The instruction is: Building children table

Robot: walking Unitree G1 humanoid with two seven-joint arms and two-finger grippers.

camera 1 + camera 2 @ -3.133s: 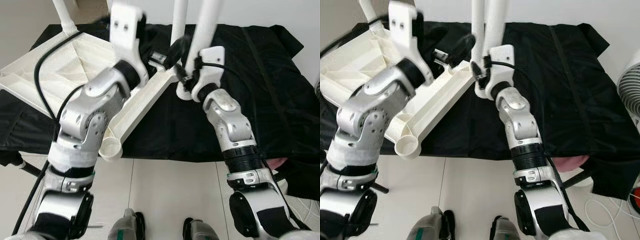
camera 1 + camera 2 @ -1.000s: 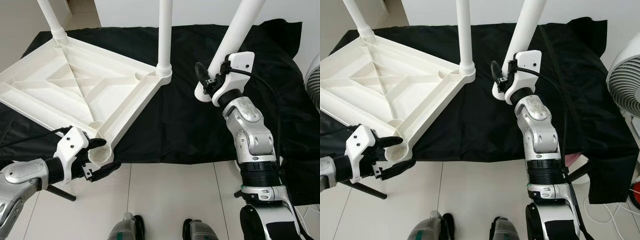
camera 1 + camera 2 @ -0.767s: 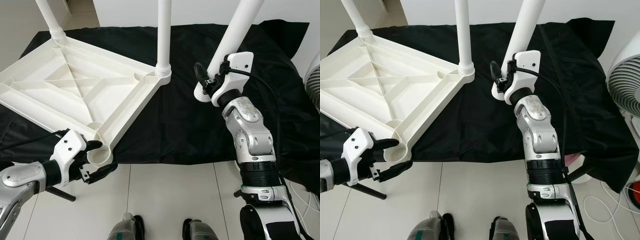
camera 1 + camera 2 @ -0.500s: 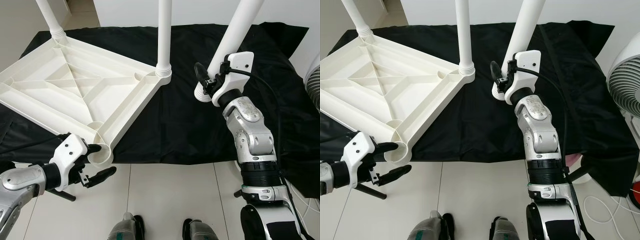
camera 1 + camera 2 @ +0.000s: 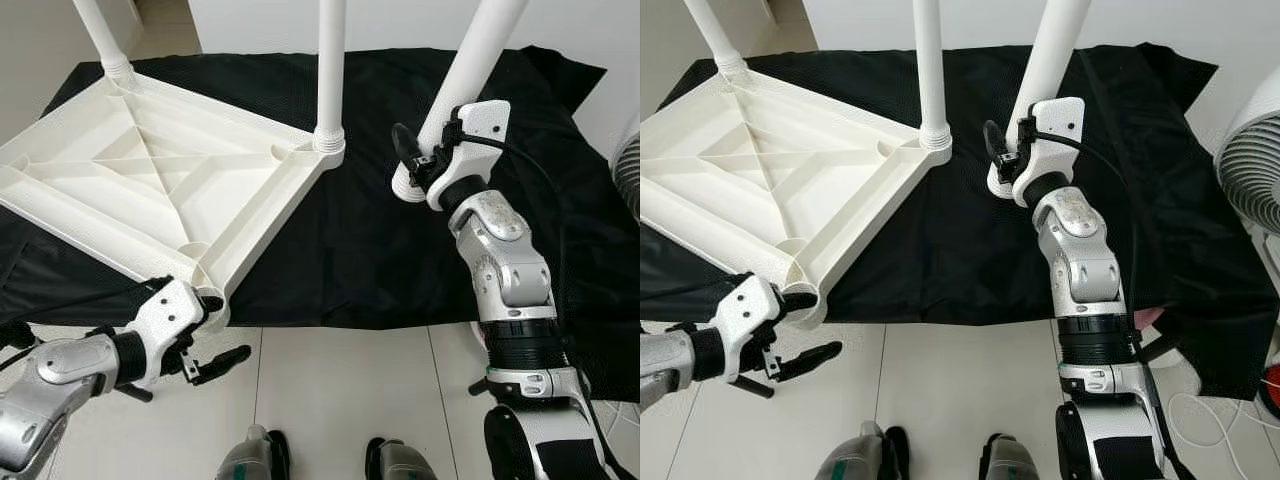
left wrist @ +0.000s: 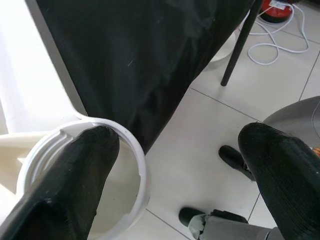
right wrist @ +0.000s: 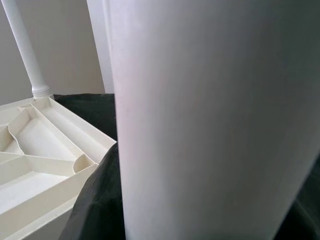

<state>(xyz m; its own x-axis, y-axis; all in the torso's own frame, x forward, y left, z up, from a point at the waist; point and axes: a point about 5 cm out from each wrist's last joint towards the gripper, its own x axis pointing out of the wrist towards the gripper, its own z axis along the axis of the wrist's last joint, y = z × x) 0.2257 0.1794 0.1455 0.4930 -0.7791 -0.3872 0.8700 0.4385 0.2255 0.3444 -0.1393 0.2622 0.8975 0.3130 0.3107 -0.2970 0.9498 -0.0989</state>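
The upturned white moulded-plastic children's table top (image 5: 150, 190) lies underside up on the black cloth-covered work surface (image 5: 330, 270), filling the 9 to 11 o'clock part of the head views. Its ribbed underside points to a light, stiff shell that should slide easily on the cloth, so it likely needs steadying. Two white tubular legs already stand in corner sockets: one at 11 o'clock (image 5: 100, 35), one near 12 o'clock (image 5: 330, 70). The empty round corner socket (image 6: 80, 170) hangs over the near edge of the cloth at about 7 o'clock.

The loose white plastic leg (image 5: 470, 70) is held tilted at about 1 o'clock, well apart from the top, its ribbed foot end hanging clear above the cloth. It looks smooth, rigid and light; a hold low on the shaft just above the ribbed end gives control, though the long upper part may swing.

The right gripper (image 5: 412, 165) is closed around that leg low down, the black fingers wrapping the shaft. The left gripper (image 5: 205, 335) sits at the empty socket with its jaws spread wide, one finger (image 6: 75, 175) at the socket rim, the other finger (image 6: 280, 170) out over the white tiled floor (image 5: 340, 400). The socket rim seems the natural steadying point.
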